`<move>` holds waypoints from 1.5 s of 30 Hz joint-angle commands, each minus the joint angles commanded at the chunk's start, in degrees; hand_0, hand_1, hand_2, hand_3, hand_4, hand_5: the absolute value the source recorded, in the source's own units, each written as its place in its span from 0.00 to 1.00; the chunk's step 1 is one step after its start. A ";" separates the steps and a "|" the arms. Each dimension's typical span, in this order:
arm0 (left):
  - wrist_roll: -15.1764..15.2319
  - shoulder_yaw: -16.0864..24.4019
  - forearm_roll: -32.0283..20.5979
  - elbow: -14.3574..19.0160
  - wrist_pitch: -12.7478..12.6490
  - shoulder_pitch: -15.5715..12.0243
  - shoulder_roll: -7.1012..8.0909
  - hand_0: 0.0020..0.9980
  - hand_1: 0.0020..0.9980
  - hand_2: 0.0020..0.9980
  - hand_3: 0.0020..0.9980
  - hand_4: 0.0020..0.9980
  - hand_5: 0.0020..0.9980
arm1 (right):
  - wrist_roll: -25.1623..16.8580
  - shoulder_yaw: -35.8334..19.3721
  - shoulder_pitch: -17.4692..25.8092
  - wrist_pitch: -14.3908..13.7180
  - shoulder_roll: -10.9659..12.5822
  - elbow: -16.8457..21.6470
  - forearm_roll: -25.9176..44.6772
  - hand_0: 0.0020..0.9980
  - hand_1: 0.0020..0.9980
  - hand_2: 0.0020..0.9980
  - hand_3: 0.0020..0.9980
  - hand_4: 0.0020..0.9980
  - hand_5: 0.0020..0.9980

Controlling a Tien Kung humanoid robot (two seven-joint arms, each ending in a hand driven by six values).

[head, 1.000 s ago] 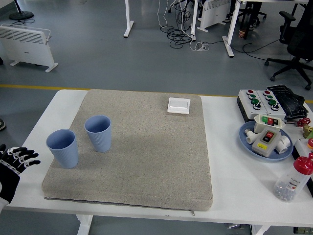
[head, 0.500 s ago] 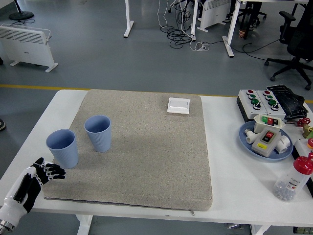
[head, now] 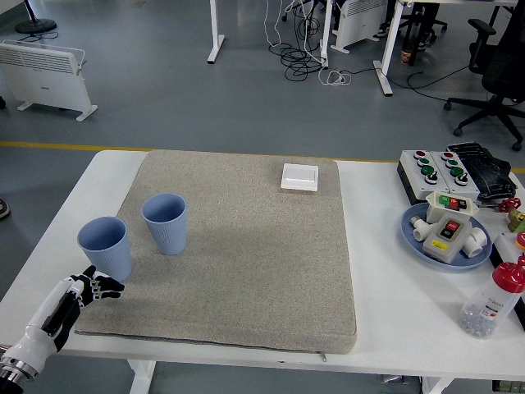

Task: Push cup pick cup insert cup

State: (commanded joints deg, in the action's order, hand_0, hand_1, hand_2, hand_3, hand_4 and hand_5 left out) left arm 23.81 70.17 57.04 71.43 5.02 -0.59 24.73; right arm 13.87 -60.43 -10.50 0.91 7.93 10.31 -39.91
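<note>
Two light blue cups stand upright on the left part of a grey mat [head: 246,246]. One cup [head: 106,247] sits near the mat's left edge; the other cup [head: 165,222] is just right of it and a little farther back. They stand apart. My left hand [head: 92,287] reaches in from the lower left corner, fingers spread and holding nothing. Its fingertips [head: 111,286] lie just below the base of the left cup, close to it but not clearly touching. My right arm does not show.
A small white switch plate [head: 299,176] lies at the mat's far edge. On the right of the white table [head: 385,271] are a button box [head: 439,168], a blue plate [head: 410,226] with parts, and a red-capped bottle [head: 492,302].
My left hand has moved rightward and forward from the table's left edge onto the mat's corner, ending just below the left cup. Both cups have stayed put.
</note>
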 joint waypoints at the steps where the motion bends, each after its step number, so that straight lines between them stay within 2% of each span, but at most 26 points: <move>1: 0.14 -0.02 0.31 -0.45 -0.06 0.32 -0.03 0.63 0.63 0.57 0.50 0.47 1.00 | 0.01 0.01 0.03 0.01 0.00 0.00 -0.01 0.78 0.72 0.72 0.62 0.28 0.56; 13: -0.98 -1.96 1.77 -4.77 0.12 4.17 0.44 0.67 0.65 0.59 0.51 0.49 1.00 | 0.02 0.03 0.03 -0.08 -0.11 0.00 0.16 0.78 0.72 0.71 0.62 0.28 0.56; 20: -0.65 -2.78 3.27 -6.54 0.14 6.25 0.77 0.69 0.66 0.59 0.51 0.51 1.00 | -0.01 0.09 0.03 -0.11 -0.14 0.00 0.22 0.78 0.72 0.71 0.62 0.28 0.56; 28: -0.97 -3.21 4.79 -7.78 0.21 7.57 0.96 0.69 0.66 0.59 0.51 0.51 1.00 | -0.02 0.10 0.01 -0.11 -0.15 0.00 0.26 0.78 0.72 0.72 0.62 0.28 0.56; 33: -0.88 -3.92 8.42 -9.59 0.11 9.14 1.27 0.69 0.66 0.59 0.51 0.52 1.00 | 0.00 0.12 0.13 -0.15 -0.23 0.00 0.33 0.78 0.72 0.72 0.62 0.28 0.56; 43: -1.14 -4.22 9.04 -11.35 0.22 10.69 1.62 0.69 0.66 0.59 0.51 0.52 1.00 | 0.09 0.17 0.41 -0.16 -0.28 0.00 0.14 0.78 0.72 0.72 0.62 0.28 0.56; 45: -1.27 -4.31 9.02 -11.89 0.22 11.15 1.62 0.72 0.66 0.59 0.51 0.52 1.00 | 0.12 0.13 0.49 -0.15 -0.29 0.00 -0.01 0.78 0.72 0.72 0.62 0.28 0.56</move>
State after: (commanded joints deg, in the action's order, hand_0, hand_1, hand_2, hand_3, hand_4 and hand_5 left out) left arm 22.54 65.86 66.06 59.54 5.25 10.56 26.35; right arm 13.99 -60.30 -10.01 0.76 7.64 10.31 -39.92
